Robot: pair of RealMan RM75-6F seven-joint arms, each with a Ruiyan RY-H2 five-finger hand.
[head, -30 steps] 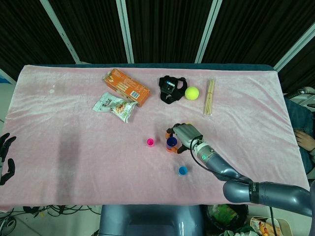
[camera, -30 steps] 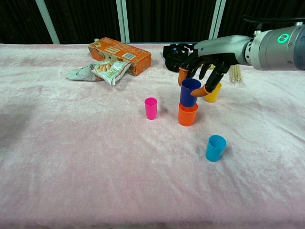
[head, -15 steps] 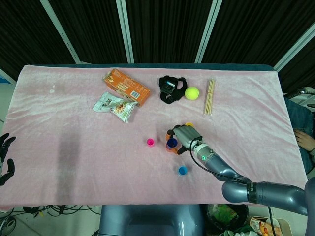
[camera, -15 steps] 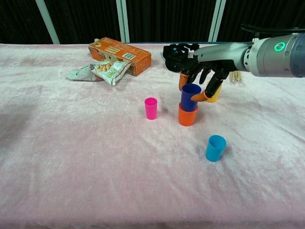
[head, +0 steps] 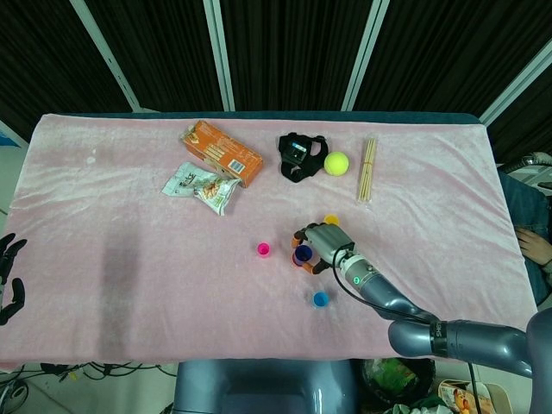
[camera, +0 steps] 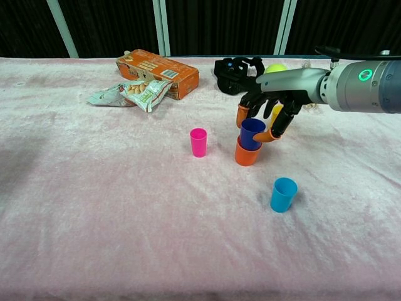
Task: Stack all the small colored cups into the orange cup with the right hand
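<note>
The orange cup (camera: pixel 246 155) stands upright mid-table with the dark blue cup (camera: pixel 252 133) nested in it. My right hand (camera: pixel 270 108) reaches over from the right and is letting go of the dark blue cup between thumb and fingers. From above, the right hand (head: pixel 328 241) sits just right of the dark blue cup (head: pixel 301 254). A pink cup (camera: pixel 198 142) stands left of the stack and a light blue cup (camera: pixel 283 194) nearer, to the right. A yellow cup (camera: pixel 276 112) is partly hidden behind the hand. My left hand (head: pixel 9 278) hangs open off the table's left edge.
At the back lie an orange box (head: pixel 222 153), a snack bag (head: pixel 200 186), a black strap-like object (head: pixel 300 155), a tennis ball (head: pixel 335 163) and a bundle of wooden sticks (head: pixel 368 168). Pink cloth (head: pixel 129 259) covers the table.
My right hand has come down with the dark blue cup, which now sits deeper in the orange cup. The other cups have not moved.
</note>
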